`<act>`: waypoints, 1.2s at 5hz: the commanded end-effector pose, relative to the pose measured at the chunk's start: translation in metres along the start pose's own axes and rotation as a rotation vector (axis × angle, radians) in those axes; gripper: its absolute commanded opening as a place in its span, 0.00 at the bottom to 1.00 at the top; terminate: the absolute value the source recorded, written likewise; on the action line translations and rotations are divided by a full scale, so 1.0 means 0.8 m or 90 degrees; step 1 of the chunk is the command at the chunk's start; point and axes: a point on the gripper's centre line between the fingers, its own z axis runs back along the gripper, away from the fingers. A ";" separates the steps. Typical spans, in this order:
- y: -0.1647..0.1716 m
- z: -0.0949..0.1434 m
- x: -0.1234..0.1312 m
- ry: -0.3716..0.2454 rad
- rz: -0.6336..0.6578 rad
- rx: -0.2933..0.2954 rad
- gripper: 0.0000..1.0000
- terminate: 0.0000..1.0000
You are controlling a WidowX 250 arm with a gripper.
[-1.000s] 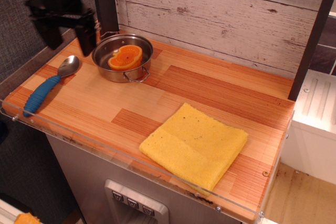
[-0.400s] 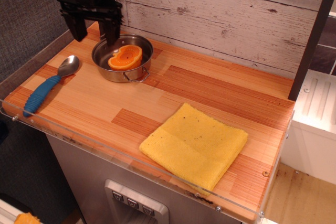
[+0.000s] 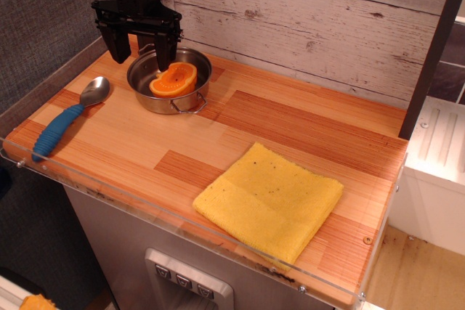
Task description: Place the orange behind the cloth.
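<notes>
Approach step. Your end effector hangs released, empty, over the pot; orange sits inside, cut face up. Height above it unclear. Next: centre, descend, grip. Cloth lies well apart.

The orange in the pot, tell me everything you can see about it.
The glossy plastic half orange is bright orange, with a flat cut face showing darker recessed marks and a rounded rind beneath. It lies tilted inside the small steel pot at the counter's back left, cut face up. The open black gripper hangs just above, not touching it.
</notes>
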 end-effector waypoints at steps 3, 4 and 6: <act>-0.015 0.001 -0.004 -0.001 0.000 -0.004 1.00 0.00; -0.016 -0.015 -0.010 0.018 -0.004 0.012 1.00 0.00; -0.022 -0.039 -0.020 0.050 -0.010 0.037 1.00 0.00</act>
